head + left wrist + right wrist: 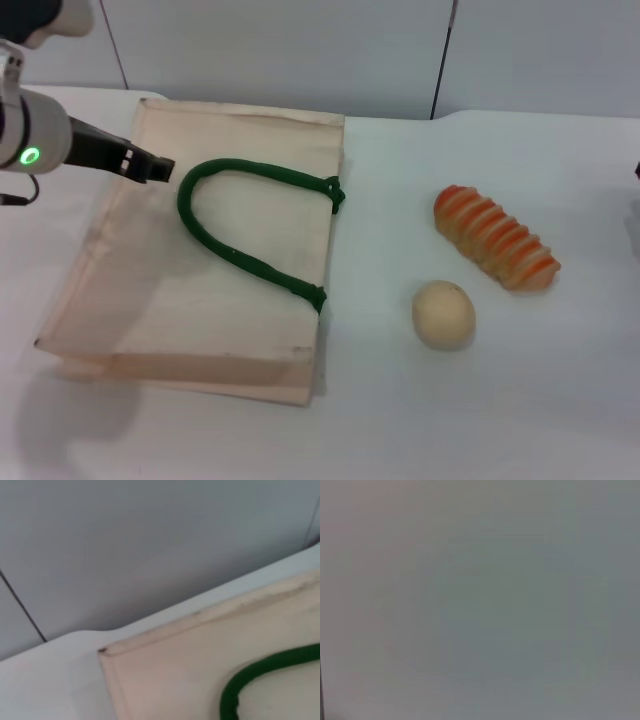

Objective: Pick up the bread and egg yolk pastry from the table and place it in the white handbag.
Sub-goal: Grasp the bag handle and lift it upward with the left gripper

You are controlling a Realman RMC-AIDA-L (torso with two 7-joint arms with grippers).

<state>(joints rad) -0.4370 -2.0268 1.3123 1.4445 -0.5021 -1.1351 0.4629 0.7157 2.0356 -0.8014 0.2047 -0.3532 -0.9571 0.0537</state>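
Bread [496, 238] lies on the white surface [520, 400], well apart from the white handbag [200, 300]. I see the egg yolk pastry [444, 314] near the bread, between it and the bag. Nothing sits between them and the bag. The bag lies flat, its green handle [250, 225] on top. My left hand [150, 165] hangs over the bag's far left corner; I cannot tell if it is clenched. My right hand is not in sight.

White left arm [35, 135] – green light, black claw [150, 166]
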